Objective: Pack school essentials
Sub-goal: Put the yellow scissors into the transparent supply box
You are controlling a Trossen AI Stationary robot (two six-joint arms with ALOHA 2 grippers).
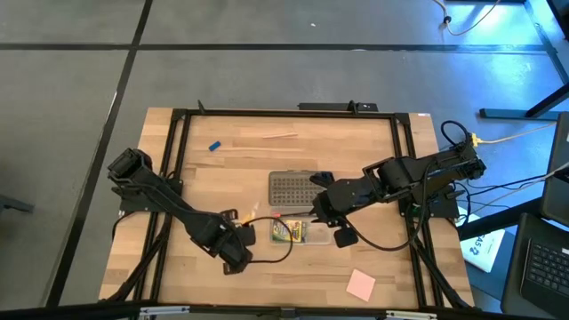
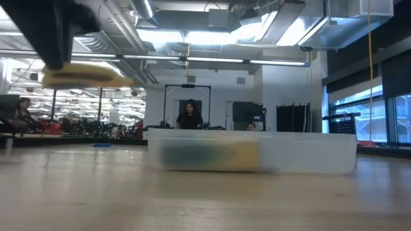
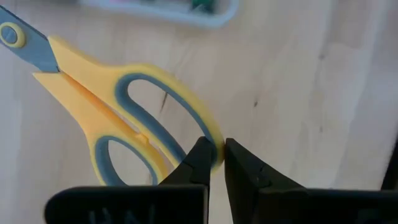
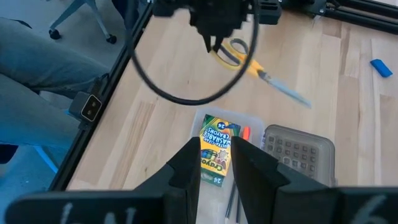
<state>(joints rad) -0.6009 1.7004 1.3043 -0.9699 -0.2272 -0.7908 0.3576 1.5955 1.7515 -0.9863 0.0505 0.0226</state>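
Scissors hang by one yellow handle loop, pinched in my left gripper, lifted off the table just beside the clear case with blades pointing toward the back. My right gripper sits over that case, fingers a narrow gap apart, well above the crayon box inside it. Beside the case lies the perforated grey lid. Pink sticky-note pad rests near the front edge; blue eraser and pale stick lie well back.

Stationery, partly packed.
Scissors lifted, handle pinched; crayon box flat in case; pad, eraser loose on table.
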